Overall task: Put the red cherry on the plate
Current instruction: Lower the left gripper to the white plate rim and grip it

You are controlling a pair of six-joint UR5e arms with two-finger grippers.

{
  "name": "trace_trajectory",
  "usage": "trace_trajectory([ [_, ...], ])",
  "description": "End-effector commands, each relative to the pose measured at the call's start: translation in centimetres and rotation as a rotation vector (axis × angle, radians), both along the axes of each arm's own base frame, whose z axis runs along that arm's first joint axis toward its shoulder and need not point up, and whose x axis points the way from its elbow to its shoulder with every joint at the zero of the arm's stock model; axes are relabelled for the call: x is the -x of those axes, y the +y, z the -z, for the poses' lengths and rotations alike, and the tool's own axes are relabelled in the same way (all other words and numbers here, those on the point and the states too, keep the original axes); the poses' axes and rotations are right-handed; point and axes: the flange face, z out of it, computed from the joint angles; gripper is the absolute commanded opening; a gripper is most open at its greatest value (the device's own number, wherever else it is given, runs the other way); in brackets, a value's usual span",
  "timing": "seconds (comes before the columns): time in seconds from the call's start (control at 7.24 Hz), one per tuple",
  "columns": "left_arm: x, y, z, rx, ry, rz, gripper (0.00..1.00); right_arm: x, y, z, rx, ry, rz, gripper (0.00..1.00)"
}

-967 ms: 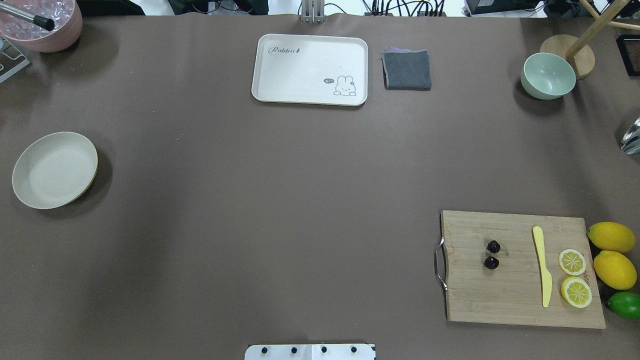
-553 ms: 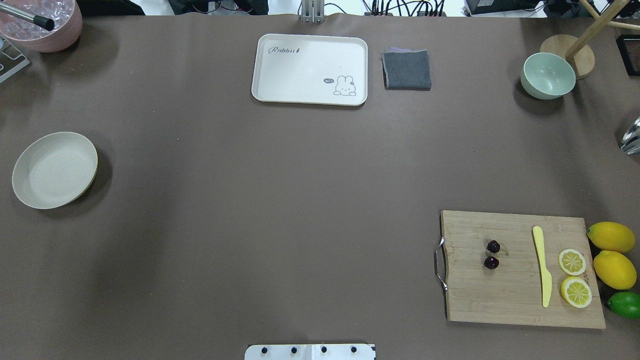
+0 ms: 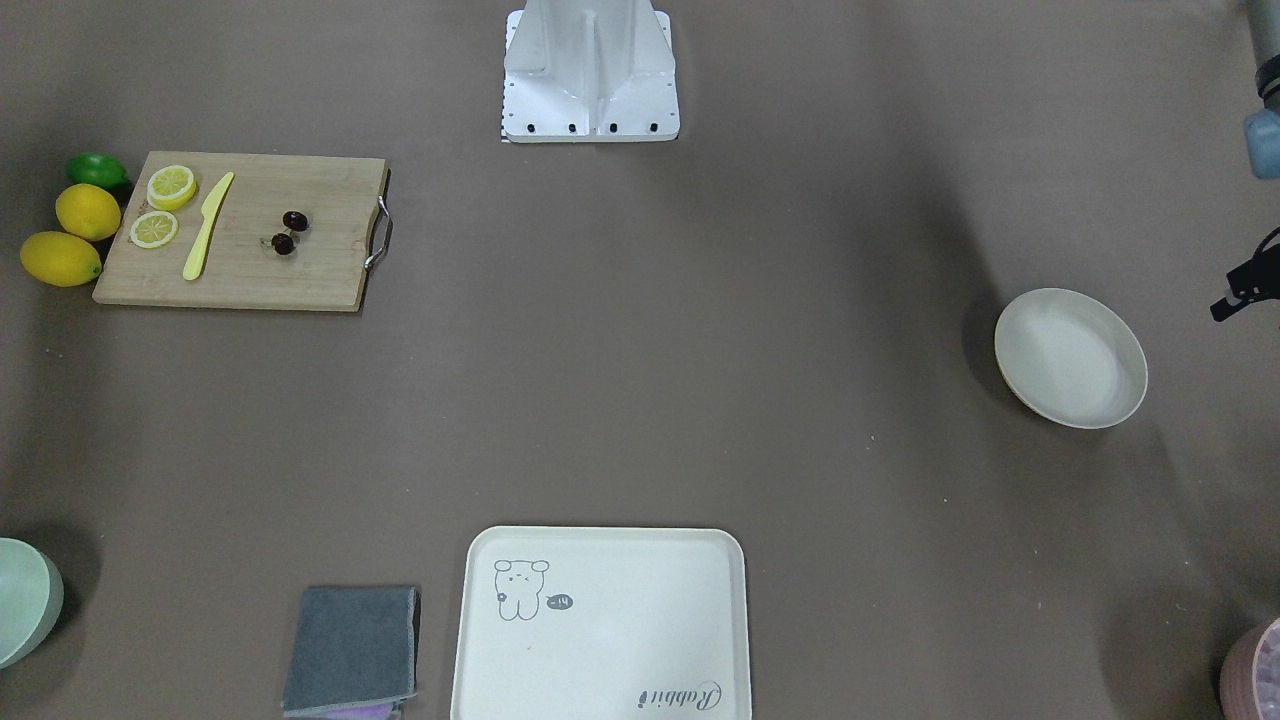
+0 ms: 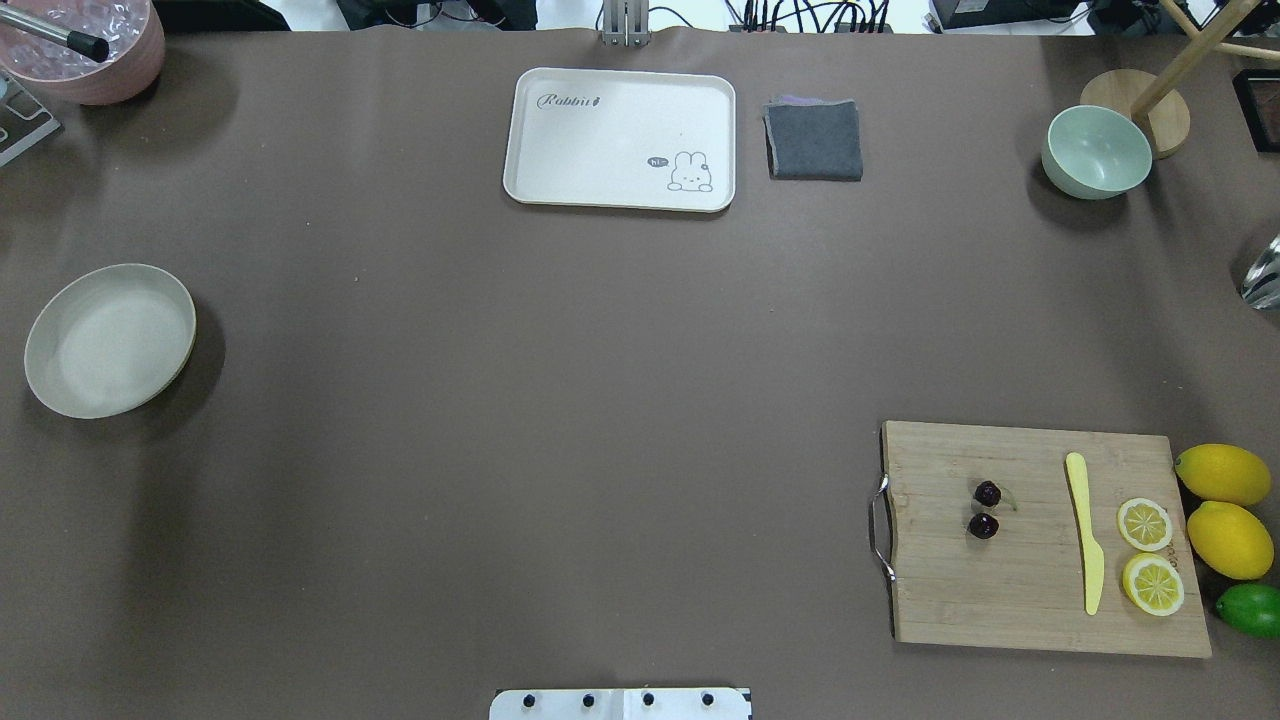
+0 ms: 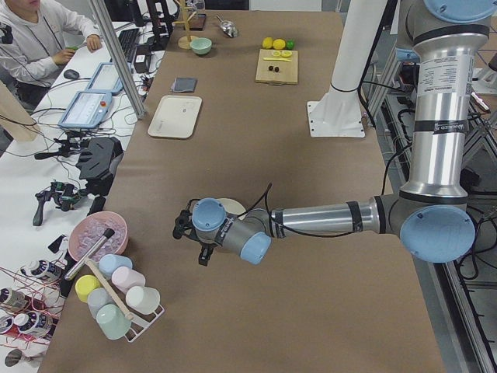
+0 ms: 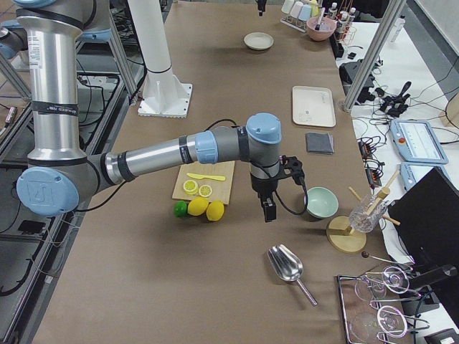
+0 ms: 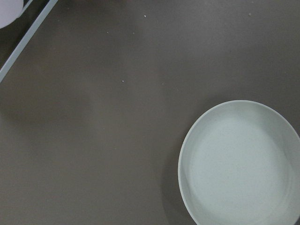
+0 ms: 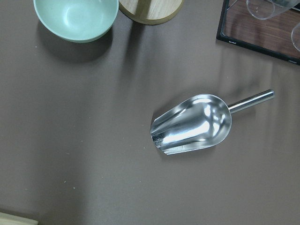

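Our right hand (image 6: 269, 210) hangs over the bench (image 4: 560, 400) just outside the lemons (image 4: 1228, 540), pointing down, and we cannot tell whether it is spread or pressed together. The same goes for our left hand (image 5: 203, 253), which hovers at the far end, just beside the plate (image 4: 110, 340). On our right side lies the board (image 4: 1030, 590), and on its inner half, near the metal handle (image 4: 880, 527), sits the cherry (image 4: 987, 493), not yet picked up. So the cherry lies inward from the right hand, toward the bench's middle, past the lemons and the knife (image 4: 1085, 530). The right arm is plainly the nearer one, while the plate is well apart on the left. The two fruits line up roughly toward and away from our base, with the stems meeting on the knife side. We judge that the right hand should come in over the board and close across that line, then make the long carry leftward.
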Motion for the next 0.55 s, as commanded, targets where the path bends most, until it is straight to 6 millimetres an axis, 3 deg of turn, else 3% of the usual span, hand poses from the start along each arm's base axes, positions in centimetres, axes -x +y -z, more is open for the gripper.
trace_trajectory([
  [0.0,-5.5,-0.3,0.7,0.001,0.006,0.031,0.98,-0.1,0.0,0.0,-0.003,0.000,0.001,1.00],
  [0.28,-9.1,-1.3,1.2,-0.025,-0.023,0.030,0.98,0.0,0.0,-0.1,0.000,0.000,0.003,1.00],
  [0.41,-9.7,-1.6,0.4,-0.024,-0.024,0.030,0.98,0.0,-0.1,0.0,-0.001,0.002,0.003,1.00],
])
